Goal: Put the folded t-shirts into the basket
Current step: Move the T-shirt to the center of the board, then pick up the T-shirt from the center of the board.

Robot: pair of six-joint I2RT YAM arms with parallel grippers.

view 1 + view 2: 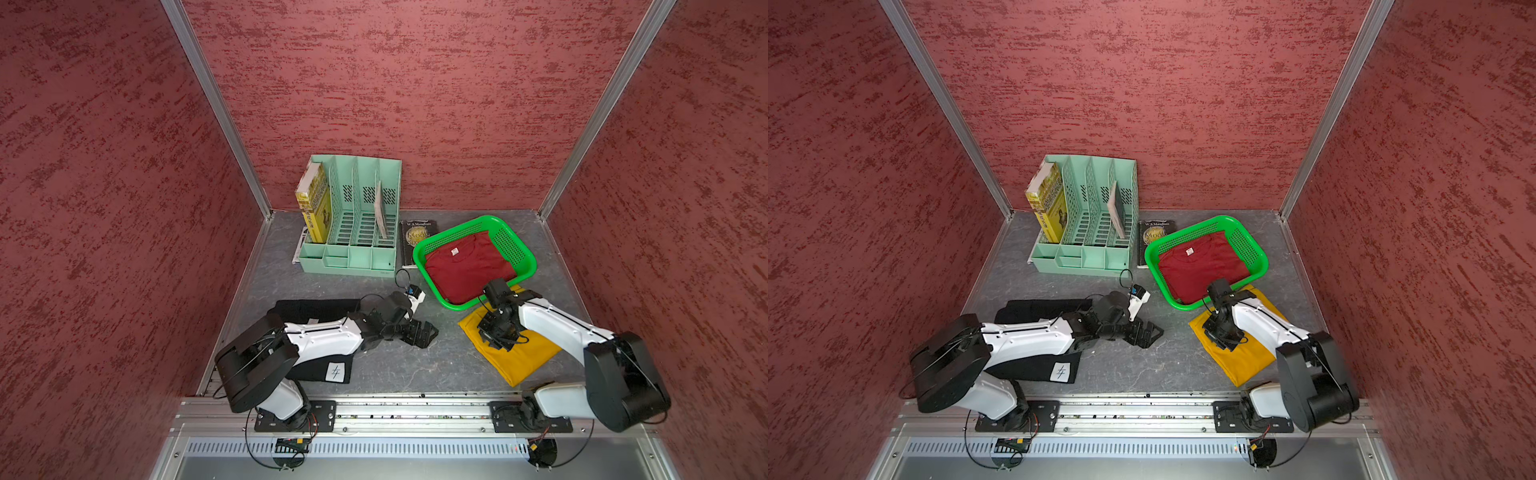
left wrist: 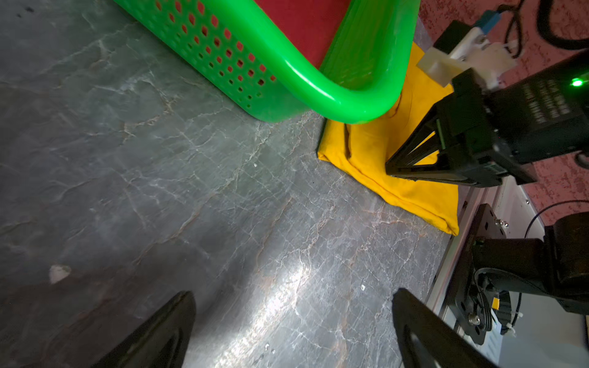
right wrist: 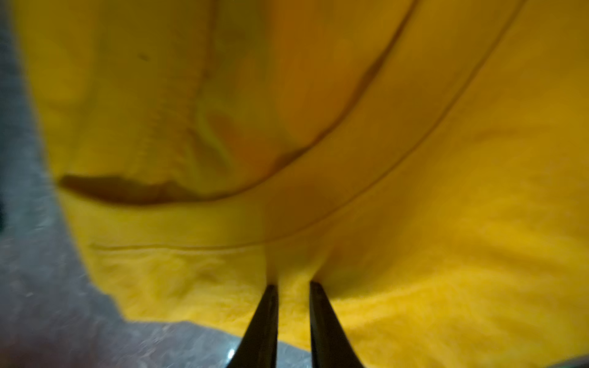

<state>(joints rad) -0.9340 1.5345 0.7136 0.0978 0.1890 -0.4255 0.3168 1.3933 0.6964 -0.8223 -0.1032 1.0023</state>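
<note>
The bright green basket (image 1: 528,257) (image 1: 1150,253) (image 2: 318,92) stands at the back right with the dark red folded t-shirt (image 1: 465,266) (image 1: 1200,266) lying in it. The mustard yellow t-shirt (image 1: 519,361) (image 1: 1241,361) (image 2: 366,149) (image 3: 414,223) lies in front of it, its far edge under the basket's near corner. My right gripper (image 1: 496,343) (image 1: 1223,343) (image 2: 390,169) (image 3: 293,285) pinches a raised fold of this yellow cloth. The black t-shirt (image 1: 316,307) (image 1: 1038,309) lies at the left, mostly under my left arm. My left gripper (image 1: 426,334) (image 1: 1150,334) (image 2: 293,294) is open over bare table.
A mint-green file organizer (image 1: 353,249) (image 1: 1088,249) with a yellow book (image 1: 313,203) stands at the back. A black paperback (image 1: 409,241) lies between it and the basket. Red walls enclose three sides, and a metal rail (image 1: 415,409) runs along the front.
</note>
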